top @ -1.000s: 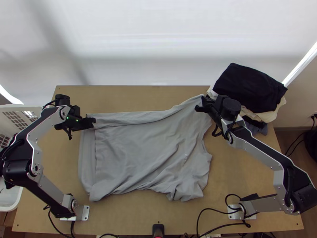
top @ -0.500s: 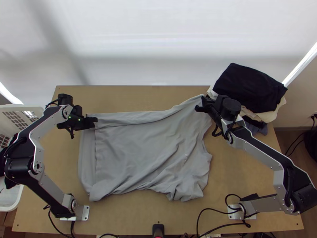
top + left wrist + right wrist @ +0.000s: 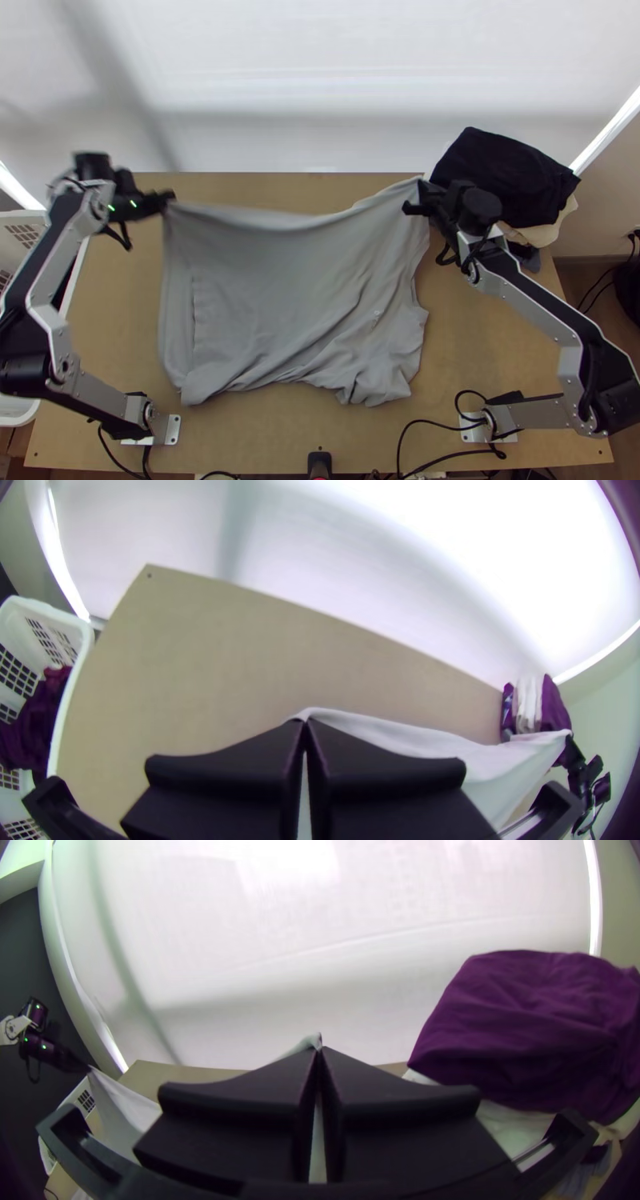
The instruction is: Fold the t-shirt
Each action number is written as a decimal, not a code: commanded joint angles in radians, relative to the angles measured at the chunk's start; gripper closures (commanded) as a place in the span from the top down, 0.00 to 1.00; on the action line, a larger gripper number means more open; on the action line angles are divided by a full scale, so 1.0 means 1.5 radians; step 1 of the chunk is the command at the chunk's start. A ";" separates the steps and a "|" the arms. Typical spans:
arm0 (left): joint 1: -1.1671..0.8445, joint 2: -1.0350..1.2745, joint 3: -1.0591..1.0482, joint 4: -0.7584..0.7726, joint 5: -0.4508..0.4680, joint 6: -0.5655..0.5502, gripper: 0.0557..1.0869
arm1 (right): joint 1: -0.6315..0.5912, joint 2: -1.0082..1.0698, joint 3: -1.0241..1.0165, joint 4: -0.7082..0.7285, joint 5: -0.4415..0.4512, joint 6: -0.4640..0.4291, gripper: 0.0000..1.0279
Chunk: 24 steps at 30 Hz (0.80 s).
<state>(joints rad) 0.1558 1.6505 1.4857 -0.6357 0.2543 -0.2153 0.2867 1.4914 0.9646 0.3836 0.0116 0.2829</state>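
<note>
A grey t-shirt [image 3: 280,304] lies on the table, its far edge lifted and stretched between both grippers, the near part resting with wrinkles and a bunched lower right area. My left gripper [image 3: 170,198] holds the far left corner above the table; in the left wrist view the left gripper [image 3: 303,725] is shut on the cloth [image 3: 400,737]. At the far right corner, beside the clothes pile, is my right gripper [image 3: 418,197]. The right wrist view has the right gripper [image 3: 319,1052] shut, with a bit of the shirt [image 3: 308,1043] poking up at its tips.
A pile of folded clothes, black on top [image 3: 504,176], sits at the table's far right corner. At the left stands a white basket [image 3: 22,408] with dark cloth [image 3: 33,720] inside. Bare tabletop [image 3: 488,360] lies right of the shirt.
My left gripper has moved up and to the left, raising the shirt's far left corner. My right gripper has shifted slightly up and right, and the far edge has lifted with both.
</note>
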 commanded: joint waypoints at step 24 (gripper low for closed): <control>0.033 -0.029 0.506 -0.017 -0.055 -0.111 0.04 | -0.060 0.034 0.557 -0.031 0.060 -0.159 0.03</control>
<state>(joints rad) 0.1818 1.6497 2.2032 -0.7273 0.2211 -0.3439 0.2127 1.5303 1.6707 0.3157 0.0666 0.1131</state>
